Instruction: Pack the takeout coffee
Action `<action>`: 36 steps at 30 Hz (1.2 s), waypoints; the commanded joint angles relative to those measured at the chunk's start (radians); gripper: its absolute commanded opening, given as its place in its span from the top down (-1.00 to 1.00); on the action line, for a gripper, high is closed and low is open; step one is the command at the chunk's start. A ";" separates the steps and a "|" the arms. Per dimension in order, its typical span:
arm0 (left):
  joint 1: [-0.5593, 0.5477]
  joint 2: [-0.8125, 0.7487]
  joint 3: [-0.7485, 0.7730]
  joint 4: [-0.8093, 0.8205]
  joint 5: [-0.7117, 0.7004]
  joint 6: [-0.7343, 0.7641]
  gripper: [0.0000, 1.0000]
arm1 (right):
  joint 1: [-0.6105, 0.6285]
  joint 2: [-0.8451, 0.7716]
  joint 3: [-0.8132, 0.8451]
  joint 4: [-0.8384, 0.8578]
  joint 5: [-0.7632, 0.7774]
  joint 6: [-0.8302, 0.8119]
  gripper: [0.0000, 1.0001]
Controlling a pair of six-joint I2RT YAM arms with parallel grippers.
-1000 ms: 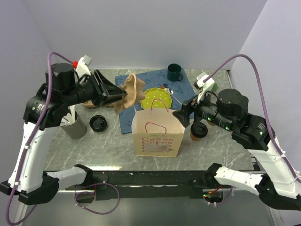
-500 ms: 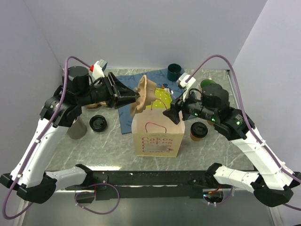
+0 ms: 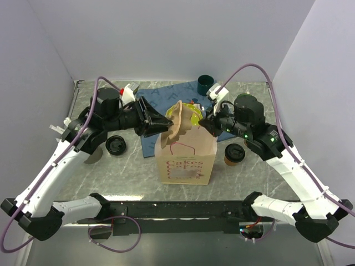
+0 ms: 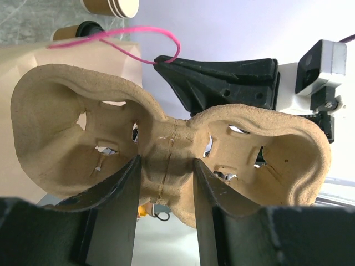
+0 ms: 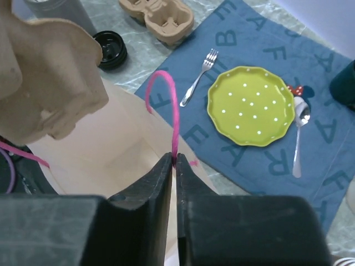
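Grey marble table (image 3: 127,166) — my left pincer (image 4: 166,166) grips a pulp carrier (image 4: 172,138) over the paper bag (image 3: 186,160); my right pincer (image 5: 173,166) pinches its pink handle (image 5: 166,105). The takeout coffee (image 3: 234,153) stands just right of the bag — light, crushable; I'd grasp mid-wall, gently.

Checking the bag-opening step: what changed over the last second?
The left tool carried the pulp cup carrier rightward, from behind-left of the bag to over its mouth. The right tool moved in leftward and closed on the paper bag's pink handle. Unchanged: bag, lidded coffee cup, loose lid.
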 commanded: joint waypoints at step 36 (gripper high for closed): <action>-0.332 0.376 0.519 -0.589 -0.518 0.131 0.55 | -0.009 -0.092 -0.094 0.083 0.016 0.180 0.98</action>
